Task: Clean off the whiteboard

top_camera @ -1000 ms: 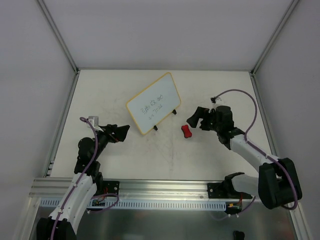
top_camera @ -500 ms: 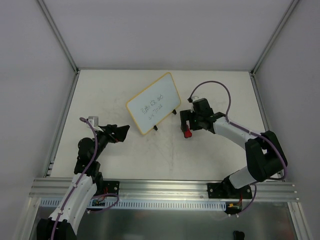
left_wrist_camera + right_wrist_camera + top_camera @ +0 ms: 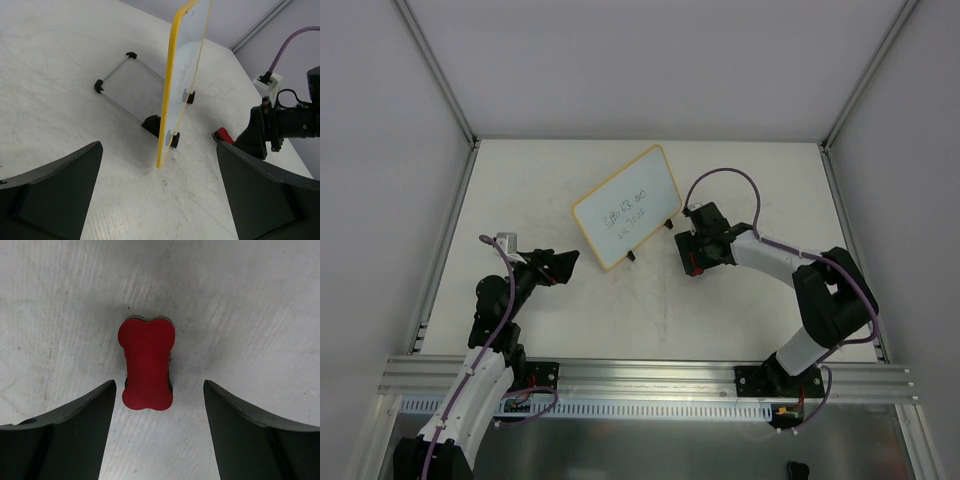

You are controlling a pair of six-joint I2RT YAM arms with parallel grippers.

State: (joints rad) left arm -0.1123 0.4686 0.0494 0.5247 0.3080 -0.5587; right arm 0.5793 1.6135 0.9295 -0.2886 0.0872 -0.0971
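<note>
Board: yellow-framed white whiteboard (image 3: 627,206), handwritten, standing tilted.
Tool: red bone-shaped eraser (image 3: 147,362) (flat between right fingers, untouched).
Right gripper (image 3: 159,385): jaws released.
Left gripper (image 3: 566,264): jaws released, empty.

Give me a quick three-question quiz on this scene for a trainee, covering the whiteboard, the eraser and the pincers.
1. True or false: the whiteboard bears dark handwriting.
2. Where is the red eraser? A) on the table, at the open right pincer, ungrasped; B) on top of the whiteboard; C) at the table's far-left corner.
3. Fill in: the ___ wrist camera sees the whiteboard nearly edge-on.
Key: 1 true; 2 A; 3 left, looking past the open left pincer.
</note>
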